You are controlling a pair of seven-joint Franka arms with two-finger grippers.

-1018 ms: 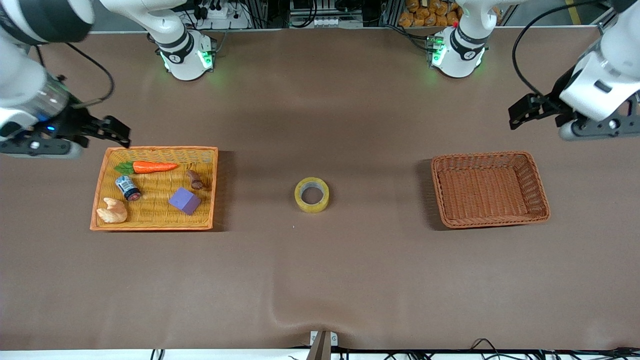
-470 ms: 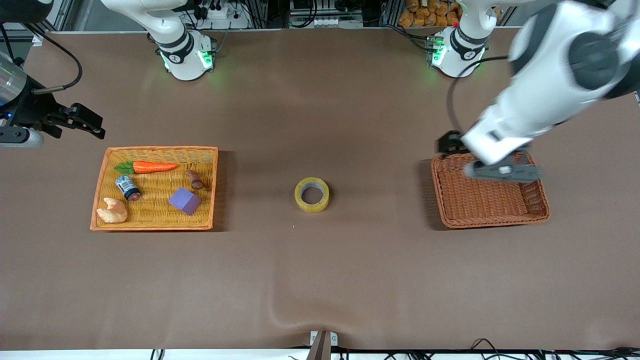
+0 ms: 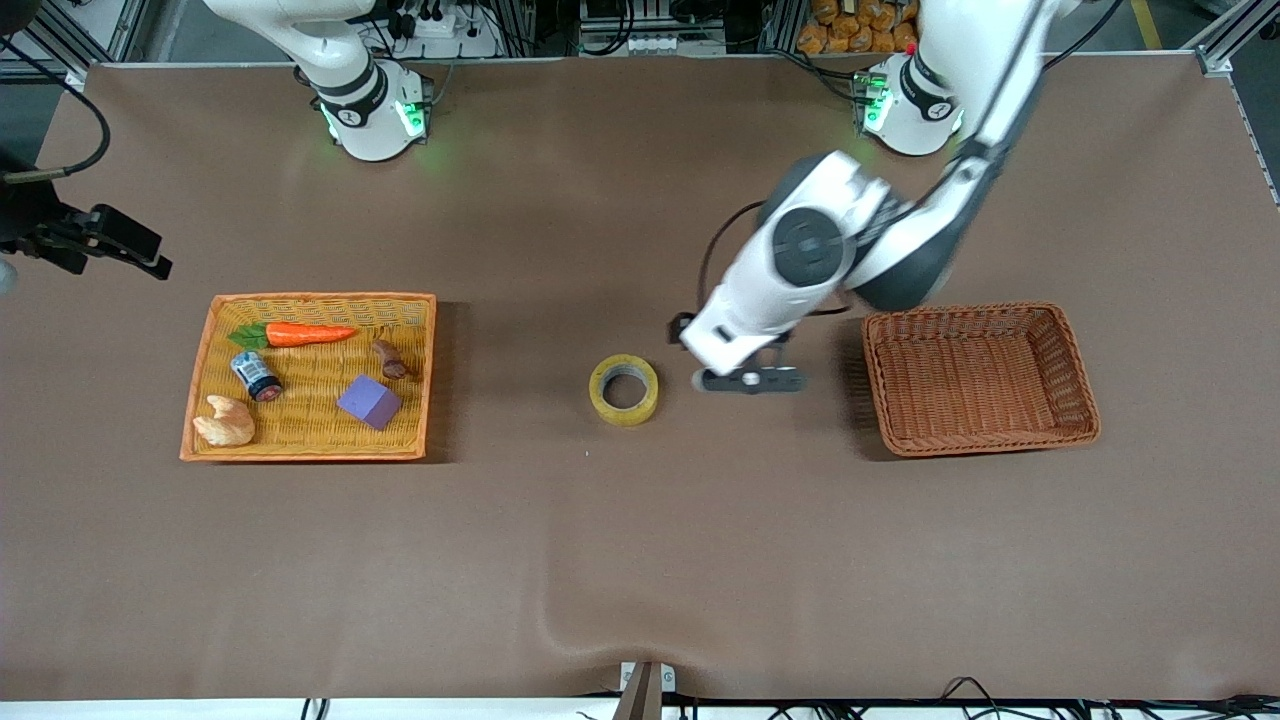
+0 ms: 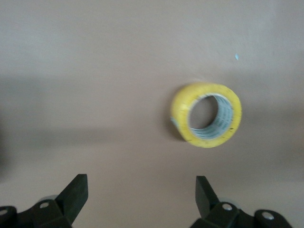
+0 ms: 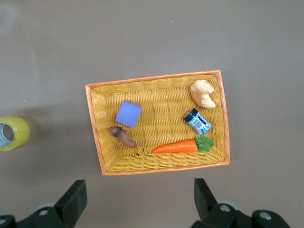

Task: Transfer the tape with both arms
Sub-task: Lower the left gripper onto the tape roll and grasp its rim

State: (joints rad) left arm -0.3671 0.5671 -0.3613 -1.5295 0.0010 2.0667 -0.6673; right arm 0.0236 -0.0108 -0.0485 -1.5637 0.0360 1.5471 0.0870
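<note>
- You are approaching the pickup: the tape (image 3: 624,389) is lying flat mid-desk, untouched.
- The left gripper (image 4: 137,199), fingers open, is hovering at the tape's 3 o'clock; centre it, then descend.
- The right gripper (image 5: 137,199), fingers open, is waiting above the yellow tray (image 5: 95,124).

Table surface: a brown matte covering (image 3: 640,560) is stretching across the whole table, puckering into a small ridge at the middle of the edge nearest the front camera.
Near edge: a white strip is running along that edge, with dark cables (image 3: 1000,690) trailing over it and a small metal bracket (image 3: 646,680) sitting at its middle.
Top edge: power strips (image 3: 640,42), cables and aluminium framing are lining the edge by the bases.
Stored goods: orange packets (image 3: 860,25) are lying stacked in the clutter there.
Light: even overhead lighting is casting soft shadows on the covering.
</note>
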